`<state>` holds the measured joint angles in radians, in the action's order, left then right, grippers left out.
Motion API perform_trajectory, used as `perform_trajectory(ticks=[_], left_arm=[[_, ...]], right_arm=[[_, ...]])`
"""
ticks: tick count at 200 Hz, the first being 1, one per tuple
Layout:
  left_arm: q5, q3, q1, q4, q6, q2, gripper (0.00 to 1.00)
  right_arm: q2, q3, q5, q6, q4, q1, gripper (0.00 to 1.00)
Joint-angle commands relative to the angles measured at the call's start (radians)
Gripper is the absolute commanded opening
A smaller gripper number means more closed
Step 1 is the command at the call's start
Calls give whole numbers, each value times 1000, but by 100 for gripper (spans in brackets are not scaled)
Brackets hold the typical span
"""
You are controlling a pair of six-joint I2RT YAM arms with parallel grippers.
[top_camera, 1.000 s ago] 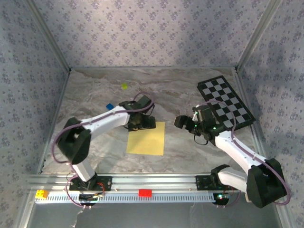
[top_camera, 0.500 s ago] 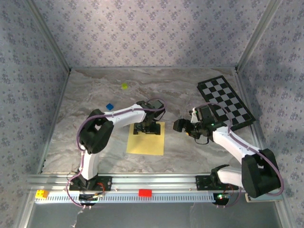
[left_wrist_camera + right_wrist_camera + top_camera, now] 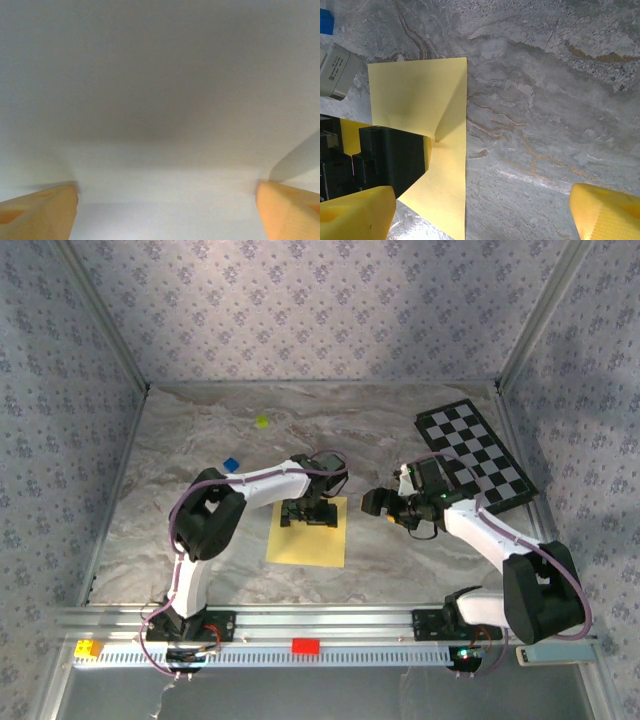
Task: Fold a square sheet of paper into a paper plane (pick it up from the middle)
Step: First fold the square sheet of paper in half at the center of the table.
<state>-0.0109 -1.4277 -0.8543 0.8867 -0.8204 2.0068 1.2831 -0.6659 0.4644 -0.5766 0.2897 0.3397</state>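
Sheet [image 3: 306, 535], folded yet?
– No. Flat, no crease I can see. It's right under the left gripper [image 3: 308, 515], whose jaws are spread wide, tips seemingly touching it near its middle.
– Right gripper [image 3: 373, 502]?
– Released, empty, sheet just beyond its tips.
– Remaining?
– Everything, I'd say: mid-sheet pickup, all folds.

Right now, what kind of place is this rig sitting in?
Likely a lab test booth: patterned wall panels in a metal frame enclose a marble-look table, left arm and right arm are bolted to a rail, and a checkered board lies far right.
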Motion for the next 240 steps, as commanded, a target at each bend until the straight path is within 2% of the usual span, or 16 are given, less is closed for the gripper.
perform_trajectory(ticks=[1,54,86,240], left_arm=[[26,-13,6,15,-6,30,92],[62,50,7,-45,-32,51,92],[47,71,6,-41,-34,58,92],[34,65,-8,-68,-31,47,89]], right_arm=[[20,-33,15,21,36,-4,92],[33,-41,4,26,47,-4,92],[30,-44,7,27,47,-4,92],[25,-50,5,18,49,-2,92]])
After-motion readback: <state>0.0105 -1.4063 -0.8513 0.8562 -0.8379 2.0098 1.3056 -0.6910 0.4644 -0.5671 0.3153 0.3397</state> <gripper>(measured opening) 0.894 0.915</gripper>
